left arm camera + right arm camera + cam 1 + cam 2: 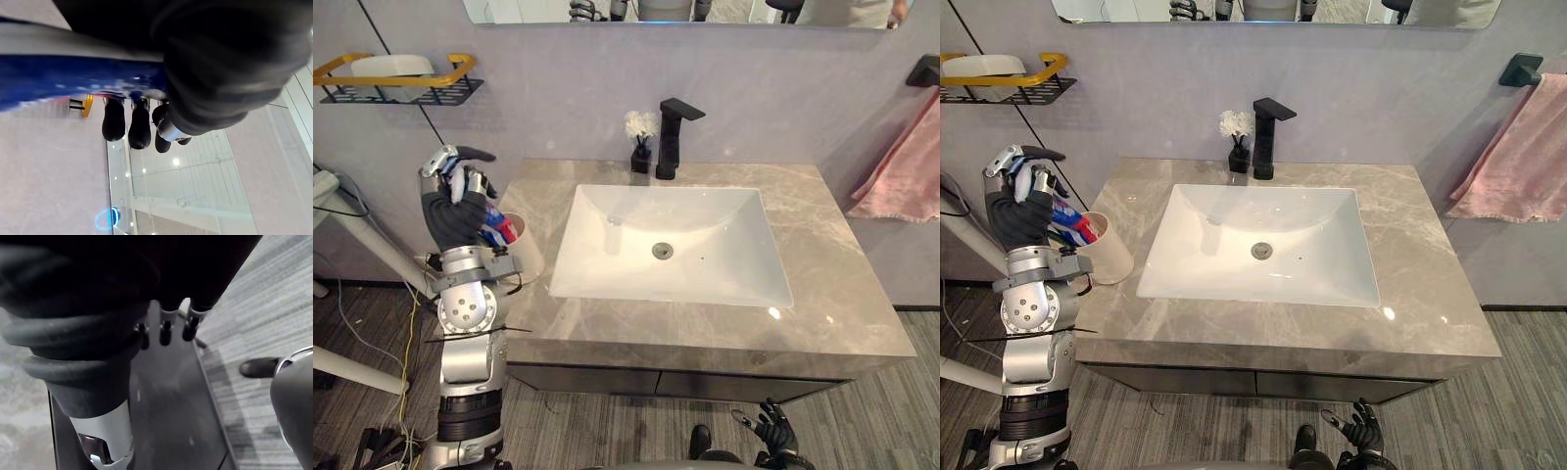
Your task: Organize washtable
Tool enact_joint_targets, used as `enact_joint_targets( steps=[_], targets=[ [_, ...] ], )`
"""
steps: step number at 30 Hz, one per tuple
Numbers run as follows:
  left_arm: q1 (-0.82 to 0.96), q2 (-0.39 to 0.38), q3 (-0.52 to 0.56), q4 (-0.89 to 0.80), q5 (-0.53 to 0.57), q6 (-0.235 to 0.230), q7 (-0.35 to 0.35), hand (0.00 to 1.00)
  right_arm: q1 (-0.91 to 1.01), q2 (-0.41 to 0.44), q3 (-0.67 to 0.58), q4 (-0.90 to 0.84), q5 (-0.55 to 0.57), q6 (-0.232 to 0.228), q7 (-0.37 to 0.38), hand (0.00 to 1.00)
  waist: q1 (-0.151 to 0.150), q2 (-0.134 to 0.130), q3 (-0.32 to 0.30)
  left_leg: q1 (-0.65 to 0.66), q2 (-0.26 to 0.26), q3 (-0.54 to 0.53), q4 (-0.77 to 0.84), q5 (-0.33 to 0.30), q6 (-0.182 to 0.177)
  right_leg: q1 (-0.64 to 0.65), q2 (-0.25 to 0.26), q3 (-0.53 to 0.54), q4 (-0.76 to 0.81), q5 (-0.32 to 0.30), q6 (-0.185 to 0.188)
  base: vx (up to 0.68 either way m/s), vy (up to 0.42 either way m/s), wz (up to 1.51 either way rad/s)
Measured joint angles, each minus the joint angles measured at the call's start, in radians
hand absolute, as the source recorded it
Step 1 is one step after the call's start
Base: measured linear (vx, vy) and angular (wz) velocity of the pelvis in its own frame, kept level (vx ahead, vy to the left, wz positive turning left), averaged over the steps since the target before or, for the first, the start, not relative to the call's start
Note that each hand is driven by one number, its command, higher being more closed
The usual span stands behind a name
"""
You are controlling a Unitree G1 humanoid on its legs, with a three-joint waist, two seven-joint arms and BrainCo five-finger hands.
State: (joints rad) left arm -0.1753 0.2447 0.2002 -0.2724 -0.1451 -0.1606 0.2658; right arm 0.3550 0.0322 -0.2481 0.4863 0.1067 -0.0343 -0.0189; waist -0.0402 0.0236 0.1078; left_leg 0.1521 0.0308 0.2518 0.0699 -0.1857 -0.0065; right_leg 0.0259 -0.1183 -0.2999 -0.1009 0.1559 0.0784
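We see the left hand [460, 211] raised just off the left edge of the tabletop [842, 284], fingers curled round a blue and red tube [497, 231]. The tube slants down toward a beige cup [1114, 253] that stands at the tabletop's left edge, just beside the sink [666, 245]. The tube's lower end is at the cup's rim; we cannot tell if it is inside. In the left wrist view the tube [73, 78] runs as a blue band across the palm, with dark fingertips [139, 129] bent past it.

The right hand [773, 431] hangs low, below the tabletop's front edge near its right end, fingers loose and spread, holding nothing. In the right wrist view its fingers [166, 330] point at a dark panel.

The sink is white, set in the middle of the tabletop. A black faucet [671, 137] stands at the back edge behind the sink, and a small black vase [641, 157] of white flowers stands touching or just beside it on its left. A pink towel [911, 166] hangs on the wall off the right edge. A black and yellow shelf [401, 86] sits on the wall off the back left corner.
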Motion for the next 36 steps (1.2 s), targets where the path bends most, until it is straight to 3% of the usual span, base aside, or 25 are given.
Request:
enact_joint_targets(
  steps=[15,20,22,25,31,32,36],
  targets=[
    [0.0,-0.004,0.05,0.003,0.0,-0.001,0.025,0.0,0.002,0.002,0.016,-0.002,-0.001,0.0,0.0,0.0,0.001,0.009,0.004,-0.001,0.002,0.01,-0.002,0.0,-0.001,-0.006,0.002,0.004,0.001,0.0,0.0,0.0,-0.001,-0.01],
    [0.005,-0.004,0.109,-0.107,0.0,-0.012,0.04,0.0,0.002,0.003,0.012,-0.002,0.001,0.0,0.0,0.0,0.003,0.012,0.006,0.0,0.003,0.008,-0.002,0.0,0.0,-0.004,0.002,0.002,0.001,0.0,0.0,0.0,0.0,0.0],
    [0.048,-0.014,0.157,-0.187,-0.003,-0.044,0.047,0.0,0.002,0.004,0.01,-0.002,0.001,0.0,-0.001,0.0,0.004,0.019,0.005,0.001,0.003,0.006,-0.002,0.0,0.0,-0.002,0.002,0.0,0.001,0.0,0.0,0.0,0.0,0.02],
    [0.135,-0.069,0.209,-0.256,-0.041,-0.076,0.048,0.0,0.003,0.01,0.008,-0.001,0.003,0.0,-0.002,0.0,0.02,0.029,0.003,0.001,0.003,-0.001,-0.001,0.0,0.0,0.003,0.001,-0.005,0.001,-0.001,-0.001,0.0,0.0,0.07],
    [0.323,-0.208,0.226,-0.305,-0.115,-0.091,0.048,0.0,-0.002,0.036,0.009,0.001,0.009,0.001,-0.004,0.0,0.059,0.031,-0.002,-0.001,0.005,-0.021,-0.002,0.0,-0.001,0.017,-0.005,-0.035,0.001,-0.007,-0.002,-0.01,-0.004,0.13],
    [0.339,-0.218,0.224,-0.307,-0.126,-0.091,0.048,1.0,-0.004,0.038,0.009,0.002,0.01,0.001,-0.004,0.0,0.058,0.03,-0.003,-0.001,0.005,-0.025,-0.001,0.0,-0.001,0.019,-0.005,-0.039,0.001,-0.008,-0.002,0.0,-0.005,0.16],
    [0.41,-0.278,0.194,-0.307,-0.176,-0.091,0.044,1.0,-0.015,0.041,0.018,0.007,0.013,0.001,-0.006,0.0,0.06,0.017,-0.018,-0.002,0.006,-0.031,-0.001,0.003,-0.001,0.024,-0.008,-0.054,0.001,-0.01,-0.003,0.01,0.003,0.09]
  ],
)
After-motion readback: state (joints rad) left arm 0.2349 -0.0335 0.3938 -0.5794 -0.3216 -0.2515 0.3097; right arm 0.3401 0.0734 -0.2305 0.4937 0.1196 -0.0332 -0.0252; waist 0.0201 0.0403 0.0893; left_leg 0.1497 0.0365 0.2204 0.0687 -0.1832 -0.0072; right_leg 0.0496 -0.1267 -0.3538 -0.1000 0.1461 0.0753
